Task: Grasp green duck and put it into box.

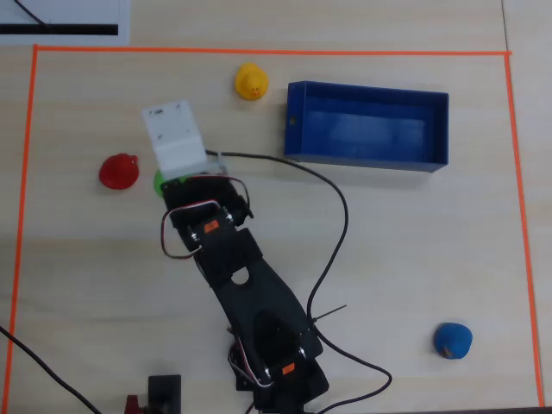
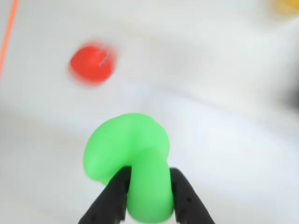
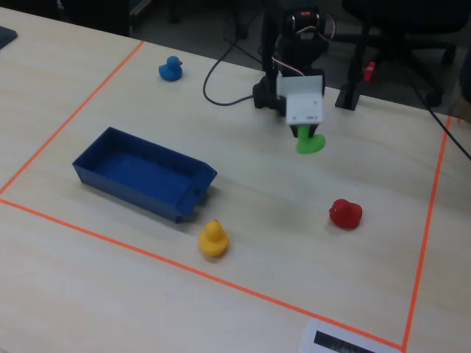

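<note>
1. The end effector (image 2: 148, 196) has its two black fingers (image 2: 112, 198) pinched on the green duck (image 2: 135, 163). In the wrist view the duck fills the gap between them, so I judge the grasp made and the carry to be the step in hand.
2. In the fixed view the duck (image 3: 309, 143) hangs just under the white wrist block (image 3: 304, 107). It has cleared the worktop (image 3: 257, 198).
3. The box (image 1: 366, 126) is an open blue tray and looks empty. In the overhead view the duck (image 1: 160, 181) is well apart from it, off its left end.
4. The next move, as I see it, calls for lifting enough to pass the box's low wall, swinging over to the open middle, then letting go.
5. Other ducks lie about the box: a yellow duck (image 1: 251, 81) just off its left end in the overhead view, a red duck (image 1: 118, 171) farther left beyond the green one, and a blue duck (image 1: 452, 340) well below its right end.
6. The worktop is pale wood grain, with orange tape (image 1: 259, 52) framing the work area. Cables (image 1: 332, 194) trail across it from the arm, and chairs stand behind in the fixed view.
</note>
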`<state>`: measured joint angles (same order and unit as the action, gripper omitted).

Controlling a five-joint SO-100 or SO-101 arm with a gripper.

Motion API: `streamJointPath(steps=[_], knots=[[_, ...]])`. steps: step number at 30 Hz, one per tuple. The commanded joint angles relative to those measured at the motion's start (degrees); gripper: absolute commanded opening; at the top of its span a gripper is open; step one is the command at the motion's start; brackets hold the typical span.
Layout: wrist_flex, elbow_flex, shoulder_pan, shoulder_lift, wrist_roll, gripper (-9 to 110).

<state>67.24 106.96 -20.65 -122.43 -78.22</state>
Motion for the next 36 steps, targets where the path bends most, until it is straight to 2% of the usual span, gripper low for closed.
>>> streamJointPath(steps=[1, 8, 15, 36], knots=[[-4.1, -13.0, 17.6, 2.0, -4.7, 0], [3.7, -37.6, 38.1, 17.1, -4.9, 0], [7.7, -53.1, 49.0, 31.3, -5.1, 0], [7.2, -72.3, 55.7, 62.3, -6.8, 0]])
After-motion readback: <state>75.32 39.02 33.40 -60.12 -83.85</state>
